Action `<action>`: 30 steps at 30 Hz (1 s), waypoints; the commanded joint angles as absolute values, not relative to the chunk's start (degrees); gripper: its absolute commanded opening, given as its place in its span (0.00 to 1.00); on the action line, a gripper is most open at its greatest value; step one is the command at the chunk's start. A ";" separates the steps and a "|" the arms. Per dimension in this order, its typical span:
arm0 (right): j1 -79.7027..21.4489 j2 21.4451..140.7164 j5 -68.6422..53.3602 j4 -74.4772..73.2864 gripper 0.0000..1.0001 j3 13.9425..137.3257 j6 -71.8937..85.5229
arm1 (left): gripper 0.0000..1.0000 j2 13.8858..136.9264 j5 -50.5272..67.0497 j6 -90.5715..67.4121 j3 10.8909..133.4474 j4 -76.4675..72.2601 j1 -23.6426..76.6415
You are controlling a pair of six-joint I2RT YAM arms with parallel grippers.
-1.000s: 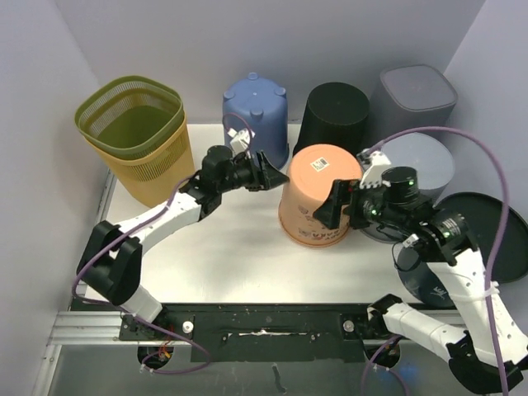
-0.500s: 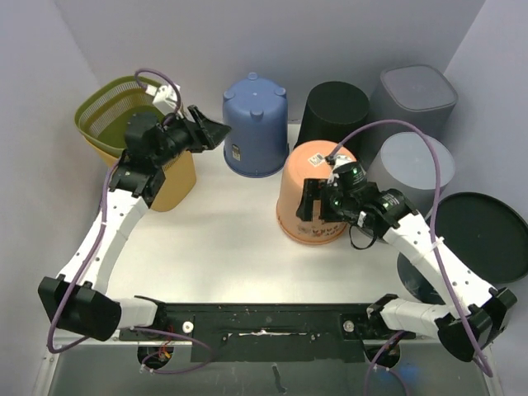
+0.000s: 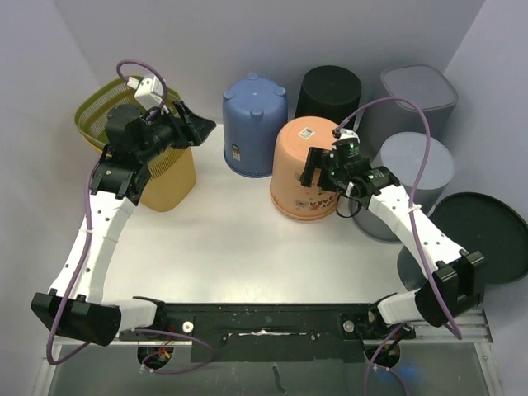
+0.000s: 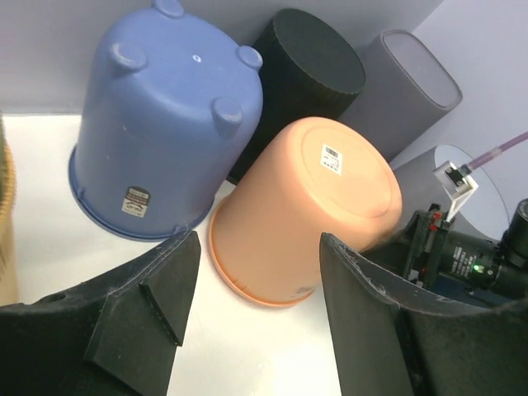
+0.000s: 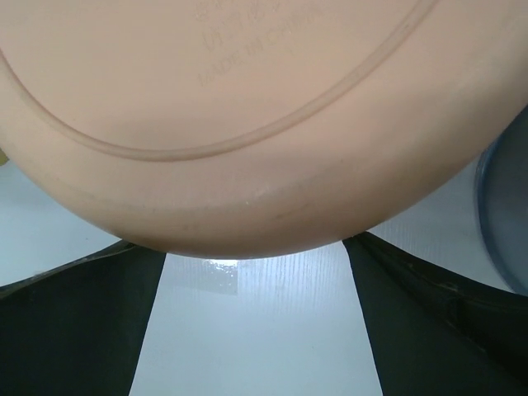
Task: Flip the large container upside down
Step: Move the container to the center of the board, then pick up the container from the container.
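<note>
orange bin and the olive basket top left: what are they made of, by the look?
Orange bin: likely moulded plastic, with a smooth satin skin, a moulded ring and raised lettering on its base, and a barcode sticker. Olive basket: probably plastic mesh, matte, with a finely perforated wall; metal mesh can't be ruled out.

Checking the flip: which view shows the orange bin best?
Left wrist: the orange bin nearly whole, base up. Top external has the right tool covering part of it; right wrist gives only a close-up slice.

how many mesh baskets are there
2. A green mesh basket sits nested inside a yellow mesh basket, both upright at the far left of the table. More could be nested out of sight.
</note>
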State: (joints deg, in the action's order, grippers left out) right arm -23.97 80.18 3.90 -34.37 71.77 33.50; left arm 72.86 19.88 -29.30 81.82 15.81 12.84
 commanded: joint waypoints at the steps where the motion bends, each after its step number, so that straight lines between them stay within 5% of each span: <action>1: -24.22 74.56 4.94 -29.61 0.98 72.01 32.53 | 0.59 71.46 16.58 -24.70 88.39 18.97 11.74; 17: -25.28 62.40 7.19 -40.12 0.98 75.99 31.37 | 0.63 90.93 5.47 -9.92 119.52 52.48 9.10; 23: -25.24 63.55 6.60 -40.03 0.98 77.88 31.38 | 0.63 94.78 1.77 -7.29 119.37 56.95 9.44; 30: -25.32 64.02 5.94 -39.31 0.98 77.67 32.26 | 0.37 92.89 1.99 -6.33 115.64 52.87 9.58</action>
